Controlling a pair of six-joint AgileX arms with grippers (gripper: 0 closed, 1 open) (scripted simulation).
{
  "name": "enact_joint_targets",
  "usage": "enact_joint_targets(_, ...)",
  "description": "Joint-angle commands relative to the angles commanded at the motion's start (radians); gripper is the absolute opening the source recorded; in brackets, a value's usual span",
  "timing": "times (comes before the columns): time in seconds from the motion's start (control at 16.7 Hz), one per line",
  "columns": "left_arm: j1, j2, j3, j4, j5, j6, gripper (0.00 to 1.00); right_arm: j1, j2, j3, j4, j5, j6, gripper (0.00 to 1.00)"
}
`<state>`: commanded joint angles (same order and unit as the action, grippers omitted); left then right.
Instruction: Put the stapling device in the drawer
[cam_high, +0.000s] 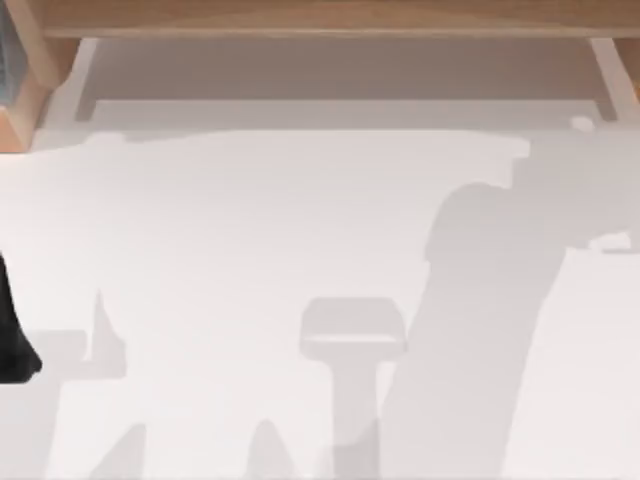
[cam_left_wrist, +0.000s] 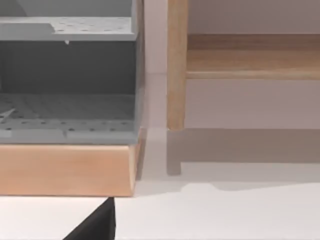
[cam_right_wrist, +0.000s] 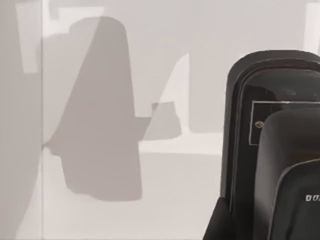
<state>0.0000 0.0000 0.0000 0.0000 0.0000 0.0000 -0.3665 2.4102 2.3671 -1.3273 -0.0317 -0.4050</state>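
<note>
Wooden drawer (cam_high: 300, 18) at white table's (cam_high: 250, 220) back, left gripper (cam_high: 12, 340) at left edge, state untellable.

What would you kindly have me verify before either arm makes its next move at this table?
1. Drawer open to receive something: nothing shows pulled out from the wooden frame: cannot tell.
2. Where the stapling device lies, and whether it is held: cannot tell.
3. Left arm away from the drawer: it sits at the table's left edge: ok.
4. Left arm's gap to the wooden base under the grey shelf unit: a black part reaches near its corner: cannot tell.
5. Right arm above the white table, touching nothing: cannot tell.
</note>
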Motion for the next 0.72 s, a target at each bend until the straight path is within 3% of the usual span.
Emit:
enact_joint_targets(0.24, 0.000, 0.000, 0.000, 0.000, 0.000, 0.000, 1.00, -0.034, 0.112, -0.041, 0.007, -0.023, 0.031, 0.00)
enact_joint_targets(0.72, 0.000, 0.000, 0.000, 0.000, 0.000, 0.000, 1.00, -0.027, 0.091, -0.021, 0.012, -0.037, 0.052, 0.00)
